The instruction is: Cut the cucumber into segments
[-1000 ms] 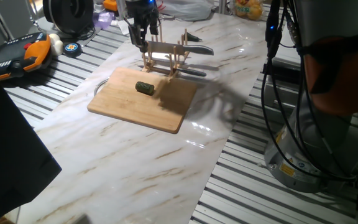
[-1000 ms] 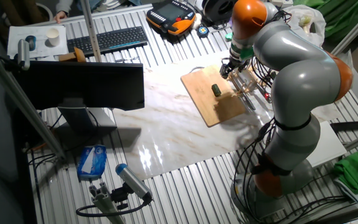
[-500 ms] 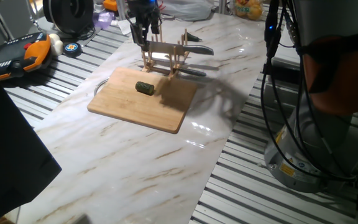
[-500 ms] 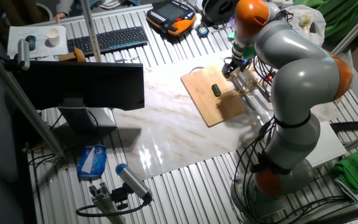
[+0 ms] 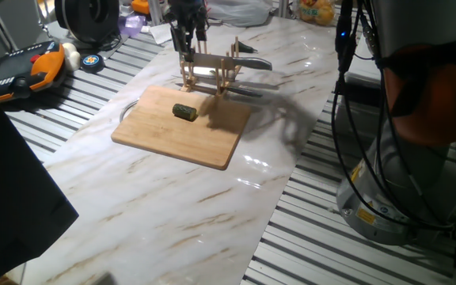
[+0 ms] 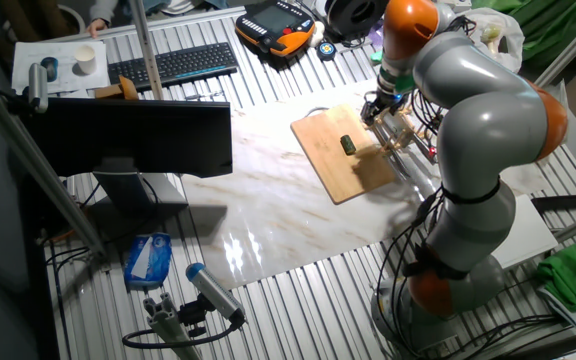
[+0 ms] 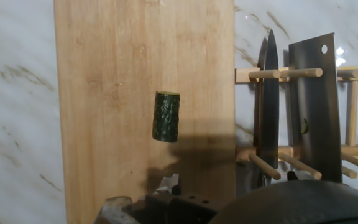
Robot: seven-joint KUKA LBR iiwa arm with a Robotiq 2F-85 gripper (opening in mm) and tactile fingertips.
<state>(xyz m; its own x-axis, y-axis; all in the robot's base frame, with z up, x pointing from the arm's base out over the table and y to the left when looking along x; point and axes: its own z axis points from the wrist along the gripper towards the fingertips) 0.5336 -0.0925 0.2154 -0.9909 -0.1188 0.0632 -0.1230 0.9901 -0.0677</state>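
Cucumber (image 7: pixel 166 116): stubby cyl., bumpy dark-green skin, a cut piece, lying on smooth wooden board (image 7: pixel 117 74). Gripper (image 5: pixel 189 41) over dowel knife rack (image 7: pixel 303 112); finger gap can't tell.

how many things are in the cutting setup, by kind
cucumber: 1
wooden cutting board: 1
knives in the rack: 2, a slim knife and a cleaver
wooden knife rack: 1
total: 5
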